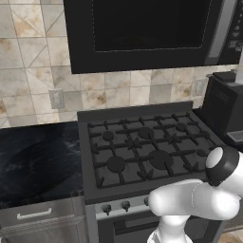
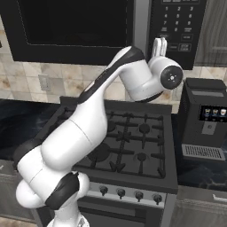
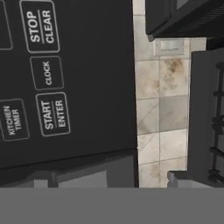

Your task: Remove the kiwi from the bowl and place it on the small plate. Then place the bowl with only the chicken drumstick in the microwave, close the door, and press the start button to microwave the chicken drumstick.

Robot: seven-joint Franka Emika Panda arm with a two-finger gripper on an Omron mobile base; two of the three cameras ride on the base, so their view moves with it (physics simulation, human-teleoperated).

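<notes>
The black microwave hangs over the stove with its door shut, its dark window edged by a dotted line. My gripper is raised in front of the right-side control panel, fingers pointing forward and open, holding nothing. The hand view looks straight at the panel from close up, where the START/ENTER button sits left of centre, below CLOCK and STOP/CLEAR. The kiwi, the bowl, the chicken drumstick and the small plate are out of view.
A gas stove with dark grates lies under the arm. A black coffee machine stands on the counter to its right. Dark marble counter runs to the left, with a wall outlet above it.
</notes>
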